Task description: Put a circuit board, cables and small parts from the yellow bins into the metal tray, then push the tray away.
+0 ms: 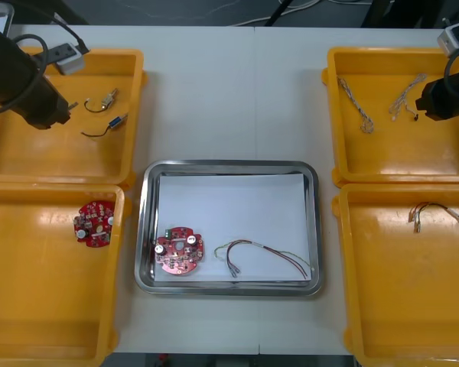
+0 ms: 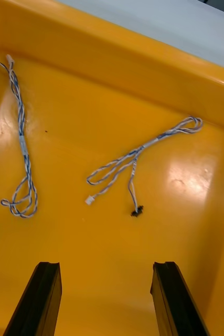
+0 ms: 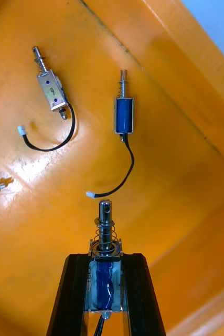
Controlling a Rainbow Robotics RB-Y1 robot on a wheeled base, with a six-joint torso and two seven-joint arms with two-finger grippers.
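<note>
Metal tray (image 1: 229,170) sits mid-table (image 1: 229,84) in the front view, with a red circuit board (image 1: 177,251) and a red and yellow cable (image 1: 264,256) inside. The left pincer (image 1: 55,115) is over the far left yellow bin (image 1: 30,153) and the right pincer (image 1: 427,103) over the far right yellow bin (image 1: 398,153). In the right wrist view, the right pincer's fingers (image 2: 38,299) are spread wide above a blue and white cable (image 2: 138,155), with a second blue and white cable (image 2: 21,142) lying off to one side. In the left wrist view, the left pincer is pinching a small metal part (image 3: 105,236), and three more small metal parts (image 3: 51,92) (image 3: 124,113) lie beyond it.
</note>
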